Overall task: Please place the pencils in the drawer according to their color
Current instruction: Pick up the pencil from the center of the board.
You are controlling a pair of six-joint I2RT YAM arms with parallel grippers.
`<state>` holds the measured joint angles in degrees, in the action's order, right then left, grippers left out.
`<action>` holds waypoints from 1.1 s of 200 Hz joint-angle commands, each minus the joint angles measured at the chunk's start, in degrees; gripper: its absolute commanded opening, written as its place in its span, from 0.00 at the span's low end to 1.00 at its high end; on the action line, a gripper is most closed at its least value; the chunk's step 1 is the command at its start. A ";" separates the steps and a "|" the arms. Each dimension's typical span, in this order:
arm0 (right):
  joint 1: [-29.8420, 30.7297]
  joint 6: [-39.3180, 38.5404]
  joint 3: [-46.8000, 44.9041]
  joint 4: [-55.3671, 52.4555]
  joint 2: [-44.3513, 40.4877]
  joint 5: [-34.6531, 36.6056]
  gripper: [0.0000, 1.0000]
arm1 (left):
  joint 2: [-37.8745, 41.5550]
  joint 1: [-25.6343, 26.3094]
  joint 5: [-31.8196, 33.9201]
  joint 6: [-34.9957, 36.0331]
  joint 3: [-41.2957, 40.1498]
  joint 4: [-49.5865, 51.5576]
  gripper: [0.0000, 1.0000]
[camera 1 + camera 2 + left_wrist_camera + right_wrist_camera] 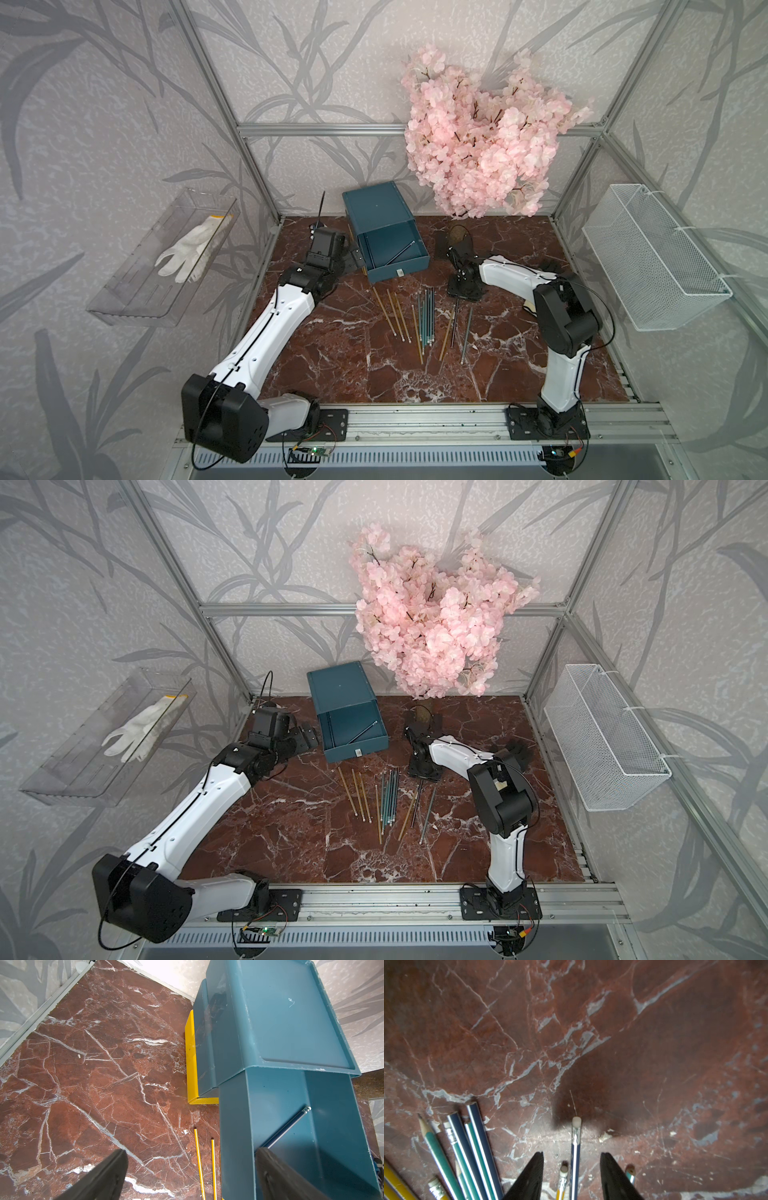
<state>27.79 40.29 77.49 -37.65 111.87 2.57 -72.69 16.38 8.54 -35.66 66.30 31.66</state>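
Place: robot lab cell
Frame: aluminium struts (316, 129) around wallpapered panels (104, 124)
Mounts: arms (270, 332) bolted to a rail (424, 419), wiring exposed

Glossy, white-veined red marble-look counter (93, 1084); smooth, faintly scuffed teal plastic drawer (291, 1022); shiny lacquered pencils (480, 1138) with metal ferrules; white wire-mesh basket (652, 266); cloth glove (187, 251) in clear plastic tray (137, 299).

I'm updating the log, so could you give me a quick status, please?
Left gripper open at the open drawer. Right gripper open, straddling a navy pencil. Yellow pencil also between its jaws.
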 commanded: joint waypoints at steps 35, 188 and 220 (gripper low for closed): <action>-1.17 -1.87 2.43 -1.69 3.12 1.17 0.43 | -0.30 -0.30 -0.66 0.03 0.49 -0.94 1.00; -0.89 -3.59 2.75 -3.03 6.14 1.24 0.27 | 0.08 -0.30 -0.63 -0.56 -0.93 -2.48 1.00; -0.88 -3.27 2.75 -3.04 6.60 1.15 0.18 | 0.34 -0.30 -0.54 -0.51 -1.09 -2.52 1.00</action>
<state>26.79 36.75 79.92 -39.48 115.85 3.88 -72.71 16.38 7.84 -36.01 66.15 29.87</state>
